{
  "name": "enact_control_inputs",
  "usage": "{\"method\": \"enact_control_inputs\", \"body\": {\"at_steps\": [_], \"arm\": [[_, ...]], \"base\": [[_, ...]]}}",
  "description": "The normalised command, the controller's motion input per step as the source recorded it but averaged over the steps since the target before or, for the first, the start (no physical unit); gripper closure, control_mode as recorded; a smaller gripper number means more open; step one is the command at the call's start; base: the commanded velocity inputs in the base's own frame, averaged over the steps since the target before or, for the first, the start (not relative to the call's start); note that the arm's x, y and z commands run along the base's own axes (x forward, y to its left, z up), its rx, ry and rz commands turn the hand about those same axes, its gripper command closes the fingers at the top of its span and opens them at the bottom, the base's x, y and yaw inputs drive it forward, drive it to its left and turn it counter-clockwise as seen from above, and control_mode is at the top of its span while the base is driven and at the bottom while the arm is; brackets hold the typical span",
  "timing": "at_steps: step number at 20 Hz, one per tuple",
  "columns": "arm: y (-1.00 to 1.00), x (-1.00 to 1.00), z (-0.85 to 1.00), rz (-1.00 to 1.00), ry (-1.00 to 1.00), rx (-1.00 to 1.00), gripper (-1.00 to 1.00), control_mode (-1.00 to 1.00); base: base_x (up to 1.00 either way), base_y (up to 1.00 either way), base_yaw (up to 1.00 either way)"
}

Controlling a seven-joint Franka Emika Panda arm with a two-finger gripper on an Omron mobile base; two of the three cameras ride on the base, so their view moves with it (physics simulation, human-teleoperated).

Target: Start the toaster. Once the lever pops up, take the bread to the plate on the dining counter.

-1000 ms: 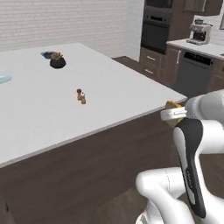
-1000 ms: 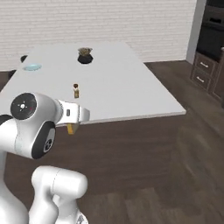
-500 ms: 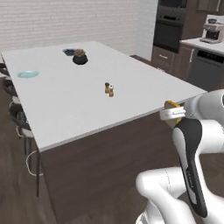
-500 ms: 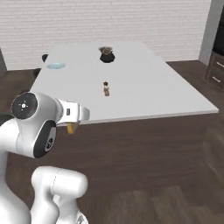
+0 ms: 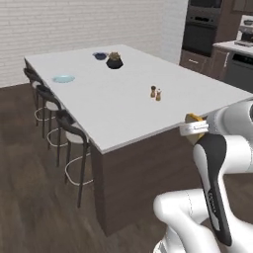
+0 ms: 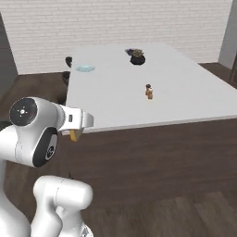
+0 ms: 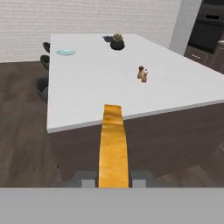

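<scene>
My gripper (image 7: 113,178) is shut on the bread (image 7: 113,146), a golden-tan slice seen edge-on that juts out ahead of the fingers. From the base cameras the bread (image 5: 193,118) (image 6: 74,135) pokes out of the white hand, short of the near edge of the dining counter (image 5: 116,111) (image 6: 115,99) (image 7: 87,87). The pale blue-green plate (image 5: 63,78) (image 6: 85,68) (image 7: 66,52) lies flat near the counter's far left edge, well away from the gripper. The toaster is out of view.
Two small shakers (image 5: 155,93) (image 7: 142,74) stand mid-counter. A plant in a black pot (image 5: 114,61) (image 7: 117,43) and a small bowl (image 5: 100,56) sit at the far end. Dark stools (image 5: 69,132) line the counter's left side. Ovens (image 5: 201,29) stand at the back right.
The whole picture has shifted because the base is moving: the counter now sits more centred and its left side with the stools has come into sight. The bread stays in the gripper.
</scene>
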Motion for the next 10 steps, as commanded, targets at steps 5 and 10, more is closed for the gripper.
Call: {"method": "enact_control_inputs", "body": {"at_steps": [5, 10], "arm": [[0.0, 0.0, 0.0, 0.0, 0.0, 0.0, 1.0, 1.0], [0.0, 0.0, 0.0, 0.0, 0.0, 0.0, 1.0, 1.0]], "base": [[0.18, 1.0, -0.14], [0.59, 1.0, -0.21]]}}
